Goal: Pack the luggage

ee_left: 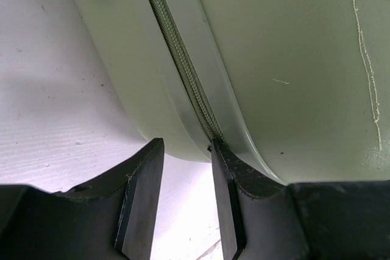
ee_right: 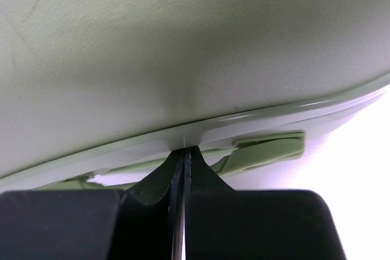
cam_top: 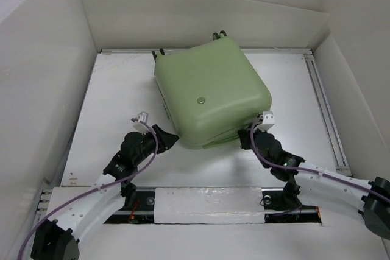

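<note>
One is spread: your left end effector (ee_left: 186,149) sits at the luggage's (cam_top: 210,86) near-left corner, a finger touching the zip (ee_left: 181,68). Your right end effector (ee_right: 184,153), pressed together, noses the near-right seam, pinching nothing visible. Lid down mid-table (cam_top: 119,98), packing looks nearly done; zipping may remain.

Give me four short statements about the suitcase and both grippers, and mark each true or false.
1. The luggage lies closed on the table. True.
2. The right gripper stands wide open. False: its fingers are shut together at the shell's rim.
3. The left gripper shows a gap between its fingers. True.
4. The wheels face the arm bases. False: they are at the luggage's far edge.
</note>
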